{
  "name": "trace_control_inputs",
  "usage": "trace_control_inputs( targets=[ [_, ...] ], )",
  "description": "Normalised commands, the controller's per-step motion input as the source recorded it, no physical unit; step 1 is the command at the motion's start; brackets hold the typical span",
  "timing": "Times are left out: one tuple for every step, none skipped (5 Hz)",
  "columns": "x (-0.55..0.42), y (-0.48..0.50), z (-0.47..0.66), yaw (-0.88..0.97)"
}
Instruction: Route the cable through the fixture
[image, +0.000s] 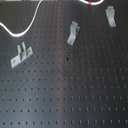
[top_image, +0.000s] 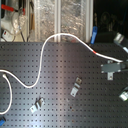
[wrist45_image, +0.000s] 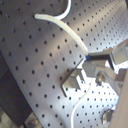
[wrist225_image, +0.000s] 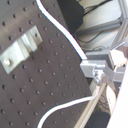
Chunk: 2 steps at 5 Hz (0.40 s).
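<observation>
black perforated breadboard (top_image: 60, 75) under white cable (top_image: 42, 55), metal fixtures (image: 73, 33)

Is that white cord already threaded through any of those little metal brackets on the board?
Not through the two brackets seen clear of it in the second exterior view, where the cable curves past. At the third bracket, by the gripper, I cannot tell.

Matt black perforated board (image: 75, 95), bare metal brackets (image: 73, 33), smooth white cable (top_image: 42, 55)
</observation>
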Motion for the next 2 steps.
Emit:
trace_control_inputs(
  targets=[
    [-0.636,0.076,0.13,0.2],
    [-0.63,0.112,0.13,0.43]
  ],
)
